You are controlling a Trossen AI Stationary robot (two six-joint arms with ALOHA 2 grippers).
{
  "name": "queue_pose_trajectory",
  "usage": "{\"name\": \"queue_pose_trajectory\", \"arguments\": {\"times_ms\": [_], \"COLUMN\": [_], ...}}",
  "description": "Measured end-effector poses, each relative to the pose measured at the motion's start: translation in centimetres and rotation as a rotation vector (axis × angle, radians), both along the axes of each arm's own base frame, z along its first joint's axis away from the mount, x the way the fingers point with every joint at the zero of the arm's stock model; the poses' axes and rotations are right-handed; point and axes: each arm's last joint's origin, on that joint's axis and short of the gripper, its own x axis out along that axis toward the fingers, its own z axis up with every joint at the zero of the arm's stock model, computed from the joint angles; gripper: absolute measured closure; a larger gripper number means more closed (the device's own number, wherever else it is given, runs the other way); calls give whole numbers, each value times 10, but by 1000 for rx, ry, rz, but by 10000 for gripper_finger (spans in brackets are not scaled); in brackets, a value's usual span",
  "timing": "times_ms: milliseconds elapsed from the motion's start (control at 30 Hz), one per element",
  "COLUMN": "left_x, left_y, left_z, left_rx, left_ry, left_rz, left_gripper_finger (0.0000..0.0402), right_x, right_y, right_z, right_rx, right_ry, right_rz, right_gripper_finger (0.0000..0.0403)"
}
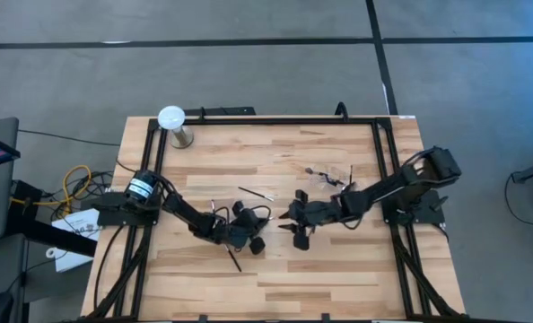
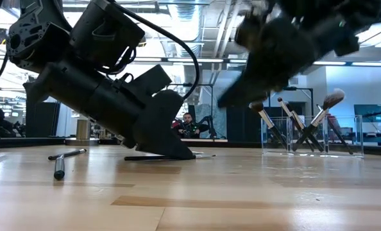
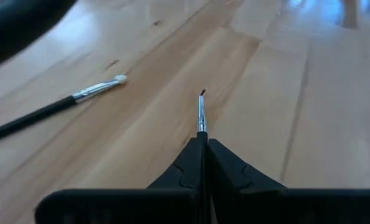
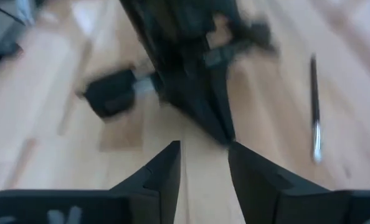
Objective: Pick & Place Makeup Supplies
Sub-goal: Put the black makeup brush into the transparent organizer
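Brush (image 3: 202,112) clamped in left gripper (image 3: 203,146): thin silvery ferrule and tiny dark tip stick straight out from between the fingertips, fingers pinched together on it, just above the wood. Low view shows that gripper (image 2: 177,151) tipped down with its tip at the table (image 2: 242,192) surface and the thin stick (image 2: 158,157) lying nearly flat under it.

Second brush (image 3: 60,102), dark handle, silver ferrule, pale tip, lies flat on the boards beside the held one, apart from the fingers. High view has a loose brush (image 1: 256,192) on the table near the middle, just beyond the left gripper (image 1: 246,235), and a dark stick (image 1: 234,260) on the near side of it.

Right gripper (image 1: 298,220) sits close to the left one, mid-table, facing it. Its fingers (image 4: 163,171) stand apart with bare wood showing in the gap, nothing held. Its wrist view looks at the left gripper's dark tip close ahead, and one more brush (image 4: 314,112) lies flat off to the side.

More brushes (image 2: 306,122) stand leaning in a clear pouch (image 2: 312,138) on the table's right part in the low view; in the high view that pouch (image 1: 334,175) is beyond the right arm. White globe (image 1: 171,117) on metal base at the far left corner.
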Motion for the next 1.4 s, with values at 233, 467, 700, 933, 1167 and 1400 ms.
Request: {"name": "queue_pose_trajectory", "arguments": {"times_ms": [233,467,700,933,1167,1400], "left_x": [-1,-4,-15,-30,-36,-36], "left_y": [-2,-12,-29,-42,-49,-51], "left_z": [8,38,77,110,120,120], "left_rx": [54,114,202,285,270,259], "left_ry": [-39,-101,-180,-234,-275,-281], "left_rz": [56,16,3,15,12,-24], "left_gripper_finger": [390,391,391,391,391,391], "right_x": [7,20,28,24,24,26], "right_y": [-9,-24,-22,-4,-5,-7], "right_z": [-41,-46,-18,12,33,34], "right_rx": [86,135,143,90,108,107], "right_ry": [128,20,-180,-344,-491,-524], "right_rz": [-80,-139,10,141,143,130], "right_gripper_finger": [225,214,236,245,241,251]}}
